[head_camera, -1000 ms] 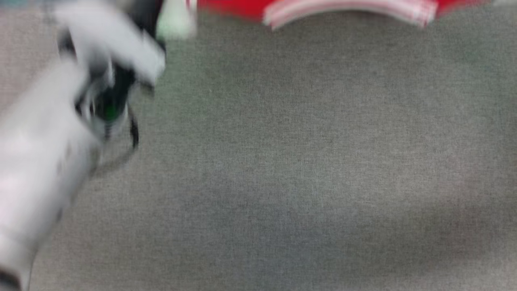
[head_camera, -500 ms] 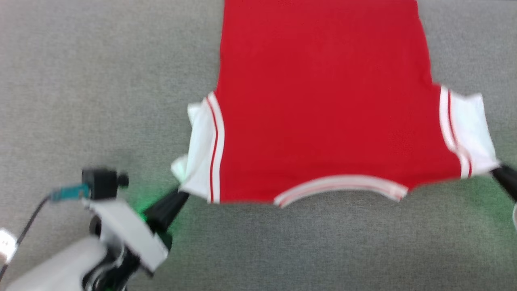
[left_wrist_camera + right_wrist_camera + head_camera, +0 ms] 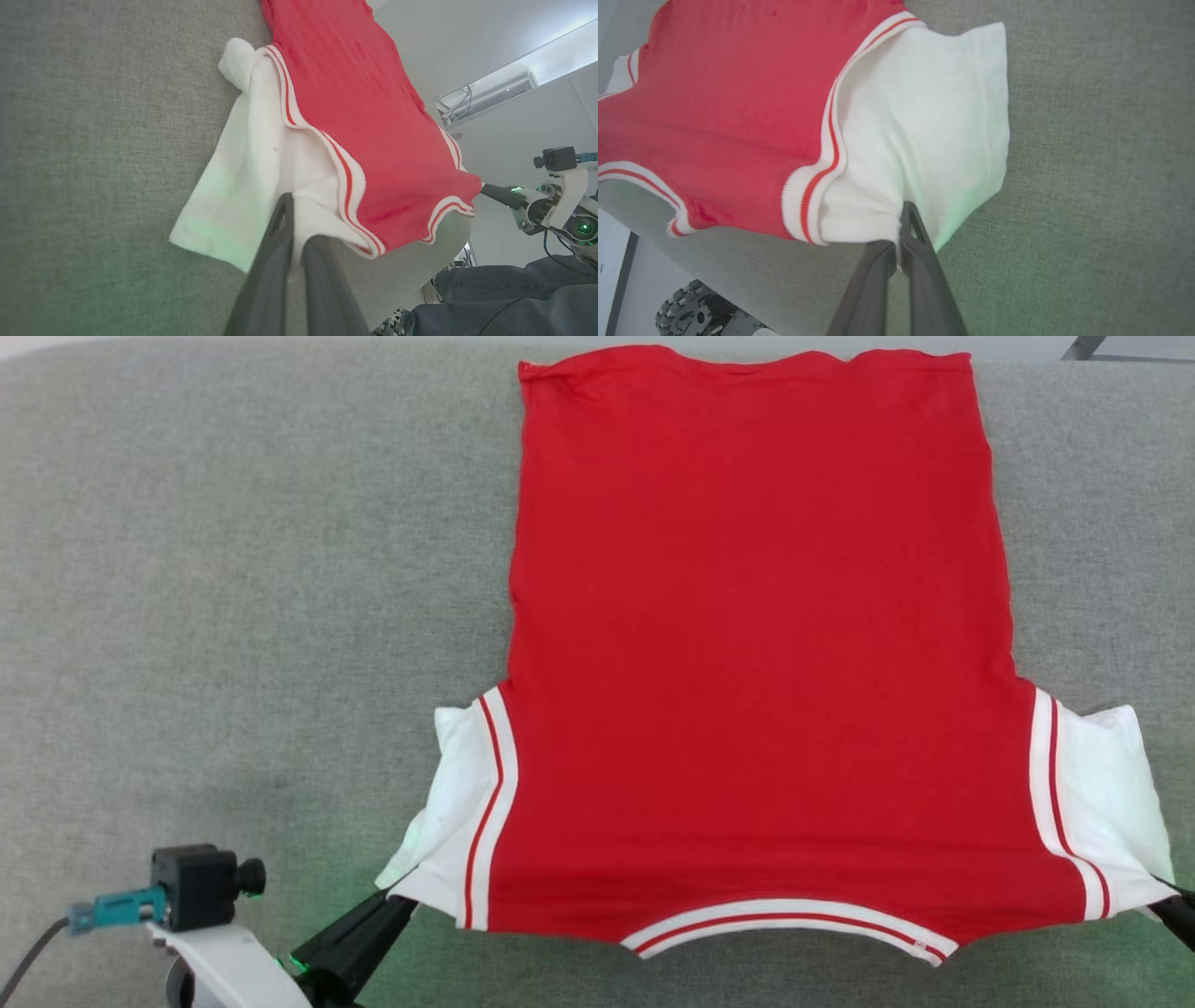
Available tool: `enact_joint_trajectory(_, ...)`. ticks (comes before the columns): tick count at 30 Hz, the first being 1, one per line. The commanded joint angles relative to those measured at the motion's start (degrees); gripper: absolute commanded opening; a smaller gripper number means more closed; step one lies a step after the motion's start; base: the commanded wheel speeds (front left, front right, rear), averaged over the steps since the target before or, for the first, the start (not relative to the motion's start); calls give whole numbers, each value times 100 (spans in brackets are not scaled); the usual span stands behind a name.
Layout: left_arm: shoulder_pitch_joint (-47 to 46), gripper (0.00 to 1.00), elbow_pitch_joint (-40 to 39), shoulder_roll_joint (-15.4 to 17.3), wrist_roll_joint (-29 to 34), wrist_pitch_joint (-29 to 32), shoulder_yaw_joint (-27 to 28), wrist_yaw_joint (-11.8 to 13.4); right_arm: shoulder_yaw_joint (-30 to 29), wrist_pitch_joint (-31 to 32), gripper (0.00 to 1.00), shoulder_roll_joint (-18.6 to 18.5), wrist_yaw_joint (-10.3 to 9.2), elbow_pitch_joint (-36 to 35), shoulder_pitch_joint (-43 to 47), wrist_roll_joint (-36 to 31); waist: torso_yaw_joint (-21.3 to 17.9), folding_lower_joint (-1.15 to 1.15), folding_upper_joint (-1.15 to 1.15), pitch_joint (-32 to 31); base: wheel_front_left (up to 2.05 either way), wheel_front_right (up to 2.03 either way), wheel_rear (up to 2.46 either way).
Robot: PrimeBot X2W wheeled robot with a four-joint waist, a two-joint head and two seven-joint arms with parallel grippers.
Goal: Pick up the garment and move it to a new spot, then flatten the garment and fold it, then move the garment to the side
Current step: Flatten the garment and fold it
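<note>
Grey cloth surface [image 3: 233, 569] all round, and the red shirt [image 3: 756, 663] lies spread flat across it, collar nearest. Looks soft, light and floppy, so the corners are the place to grab. The left gripper [image 3: 294, 224] is pinched on one white sleeve [image 3: 252, 154], the right gripper [image 3: 899, 228] on the other.

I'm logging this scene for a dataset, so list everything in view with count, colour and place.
garment: one, red with white sleeves and striped bands, spread flat on the surface.
surface: one, grey fabric, under the garment.
person's legs: dark denim, lower right of the left wrist view.
wrist camera: one, black with teal plug, on the left arm.
left gripper: one, dark, shut on one white sleeve.
right gripper: one, dark, shut on the other white sleeve.
</note>
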Motion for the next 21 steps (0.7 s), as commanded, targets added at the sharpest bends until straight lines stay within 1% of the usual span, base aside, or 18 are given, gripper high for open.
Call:
enact_joint_trajectory(1,118,0,-31,42,57,-21,93,72,-227,56,0,95,-8,-112,124,-125,-8,0,0,28,0,0,0)
enact_joint_trajectory(5,211,0,-53,-102,160,-14,163,144,-597,534,0,490,-8,-486,342,-568,-13,0,0,73,0,0,0)
enact_joint_trajectory(7,138,0,55,-209,219,39,119,166,-639,845,0,731,-8,-550,294,-766,0,0,0,93,0,0,0)
enact_joint_trajectory(9,28,0,260,-369,306,153,24,148,-572,1146,0,887,-8,-540,187,-1100,35,0,0,124,0,0,0)
enact_joint_trajectory(13,-158,0,803,-785,458,392,-181,56,-315,1590,0,1327,-7,-273,-51,-1502,81,0,0,191,0,0,0)
enact_joint_trajectory(15,-237,0,1107,-1021,480,455,-261,-26,-143,1715,0,1426,-7,-37,-209,-1777,104,0,0,217,0,0,0)
enact_joint_trajectory(17,-298,0,1403,-1246,512,465,-319,-91,50,1725,0,1581,-9,197,-357,-1981,117,0,0,241,0,0,0)
enact_joint_trajectory(19,-354,0,1703,-1403,580,508,-382,-102,165,1704,0,1717,-11,440,-507,-2055,130,0,0,255,0,0,0)
enact_joint_trajectory(21,-416,0,1975,-1544,642,492,-415,-111,271,1649,0,1746,-27,652,-618,-2186,145,0,0,264,0,0,0)
